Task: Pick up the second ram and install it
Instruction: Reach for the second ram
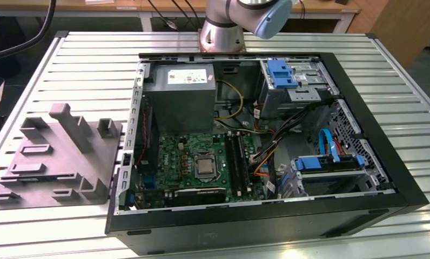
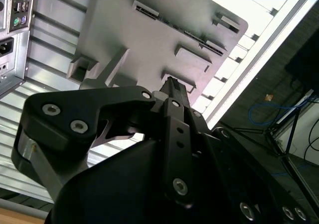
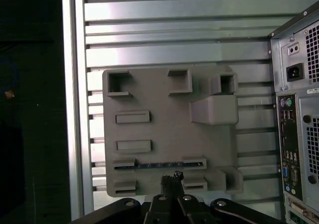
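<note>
Over 1 edge of the grey fixture [image 3: 164, 129], on the slatted table [image 3: 169, 50]: gripper [image 3: 172, 178] hangs above it, not touching, its 2 fingertips pressed together with nothing pinched between them.

Room to move: the table's side rail runs just beside the fixture on 1 side. On the other side a strip of bare slats separates it from the rear panel of the PC case [image 1: 377, 140]. In the exterior view the fixture lies toward the table's edge at the exterior view's left. The case stands open-sided beside it, motherboard [image 1: 186, 154] exposed.

Hidden or unclear: the gripper's dark tips cover part of the fixture's edge pocket in the first wrist view. The arm [image 1: 226, 27] is cut off at the frame's upper border. What sits in the motherboard's slots cannot be made out.

The second ram [image 3: 159, 165] lies sunk in a long slot of the fixture, just beyond the fingertips. Only its thin upper edge shows, a dark strip with bluish glints, both ends tucked under raised lips.
</note>
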`<action>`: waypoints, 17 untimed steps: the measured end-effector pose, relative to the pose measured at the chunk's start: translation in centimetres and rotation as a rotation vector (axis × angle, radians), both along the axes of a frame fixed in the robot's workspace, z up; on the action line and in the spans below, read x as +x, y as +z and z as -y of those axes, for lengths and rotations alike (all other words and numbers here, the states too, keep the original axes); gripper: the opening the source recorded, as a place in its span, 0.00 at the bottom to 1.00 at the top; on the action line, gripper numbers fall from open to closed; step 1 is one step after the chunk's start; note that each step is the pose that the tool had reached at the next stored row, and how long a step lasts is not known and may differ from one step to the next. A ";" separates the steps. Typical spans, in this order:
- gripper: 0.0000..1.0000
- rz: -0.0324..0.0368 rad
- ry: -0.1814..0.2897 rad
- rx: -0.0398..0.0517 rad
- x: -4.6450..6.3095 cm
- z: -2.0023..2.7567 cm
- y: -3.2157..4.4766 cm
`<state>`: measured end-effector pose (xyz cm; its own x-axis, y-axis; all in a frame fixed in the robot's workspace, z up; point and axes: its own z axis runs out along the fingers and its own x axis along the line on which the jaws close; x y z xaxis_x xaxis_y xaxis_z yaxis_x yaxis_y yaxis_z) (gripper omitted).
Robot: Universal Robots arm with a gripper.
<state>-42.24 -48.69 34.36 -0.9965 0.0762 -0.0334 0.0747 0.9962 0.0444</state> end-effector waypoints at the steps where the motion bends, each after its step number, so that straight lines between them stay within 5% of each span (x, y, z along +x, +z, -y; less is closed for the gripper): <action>1: 0.10 0.0000 0.000 0.0000 0.0 0.00 0.00; 17: 0.10 0.0000 0.048 -0.0002 0.0 0.00 0.00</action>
